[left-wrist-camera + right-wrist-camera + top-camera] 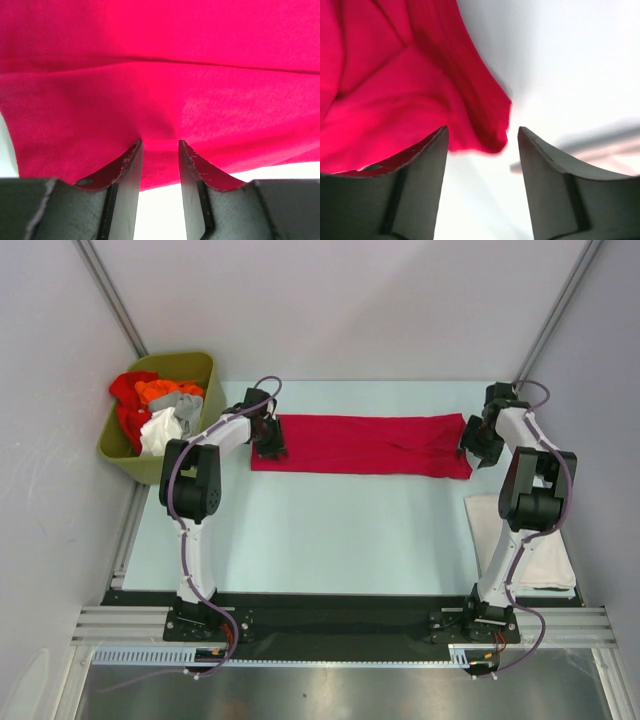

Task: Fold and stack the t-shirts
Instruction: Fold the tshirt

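A crimson-red t-shirt (360, 444), folded into a long strip, lies across the far middle of the table. My left gripper (268, 446) is at its left end. In the left wrist view the gripper (160, 142) is low over the red cloth (160, 75), jaws a narrow gap apart with the cloth's near edge lying between them, not pinched. My right gripper (476, 446) is at the strip's right end. It (482, 130) is open, with a corner of the red cloth (395, 100) just ahead of the jaws. An off-white t-shirt (545, 550) lies folded at the right, partly behind the right arm.
An olive-green bin (205, 375) stands at the far left, holding red (127, 388), orange (160, 391), grey (187, 408) and white (158, 432) t-shirts. Grey walls enclose the table on the left, back and right.
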Robot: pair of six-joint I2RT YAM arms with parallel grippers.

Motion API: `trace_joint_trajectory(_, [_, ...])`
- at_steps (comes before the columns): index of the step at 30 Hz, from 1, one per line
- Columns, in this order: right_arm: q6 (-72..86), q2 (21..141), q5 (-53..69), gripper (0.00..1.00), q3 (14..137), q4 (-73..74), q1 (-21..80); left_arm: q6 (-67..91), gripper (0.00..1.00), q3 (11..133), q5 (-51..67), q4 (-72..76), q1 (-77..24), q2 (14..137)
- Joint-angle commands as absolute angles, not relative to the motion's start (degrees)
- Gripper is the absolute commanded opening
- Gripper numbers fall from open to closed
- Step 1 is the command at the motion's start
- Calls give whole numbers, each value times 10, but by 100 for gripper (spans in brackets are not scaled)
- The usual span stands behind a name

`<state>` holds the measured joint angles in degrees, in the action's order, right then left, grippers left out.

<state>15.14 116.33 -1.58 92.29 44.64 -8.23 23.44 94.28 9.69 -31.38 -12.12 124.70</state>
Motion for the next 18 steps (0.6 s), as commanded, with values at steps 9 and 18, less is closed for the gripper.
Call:
trace_joint_trajectory(9, [225, 1066, 69, 83, 836, 409, -102, 218, 44, 988, 123, -360, -112, 1234])
trace_joint_trajectory(18, [243, 1107, 56, 76, 819, 375, -115, 213, 44, 998, 119, -363, -106, 1268])
